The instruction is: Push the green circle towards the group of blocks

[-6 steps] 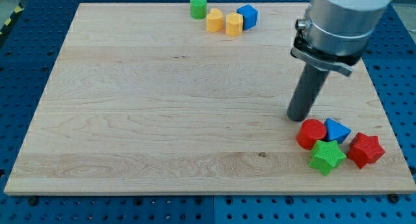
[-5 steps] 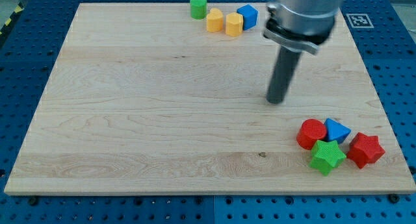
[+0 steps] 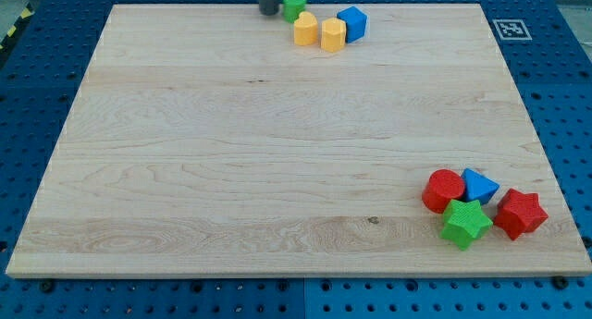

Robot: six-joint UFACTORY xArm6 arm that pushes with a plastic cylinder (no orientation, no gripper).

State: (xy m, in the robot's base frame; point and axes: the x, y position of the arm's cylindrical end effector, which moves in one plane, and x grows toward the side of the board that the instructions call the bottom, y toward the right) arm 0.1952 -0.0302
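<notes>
The green circle (image 3: 294, 5) is a short cylinder at the view's top edge of the board, touching or nearly touching a yellow block (image 3: 305, 29). Next to that sit a second yellow block (image 3: 333, 34) and a blue block (image 3: 351, 22). My tip (image 3: 268, 12) is a dark rod end just left of the green circle, right against it. Most of the rod is cut off by the view's top edge.
At the view's bottom right sits another cluster: a red cylinder (image 3: 443, 190), a blue triangle (image 3: 479, 185), a green star (image 3: 464, 223) and a red star (image 3: 520, 214). The wooden board (image 3: 231, 153) lies on a blue pegboard; a marker tag (image 3: 509, 28) sits top right.
My tip has moved from the board's right middle up and left to the top edge beside the green circle. The green circle has shifted a little right, towards the yellow block.
</notes>
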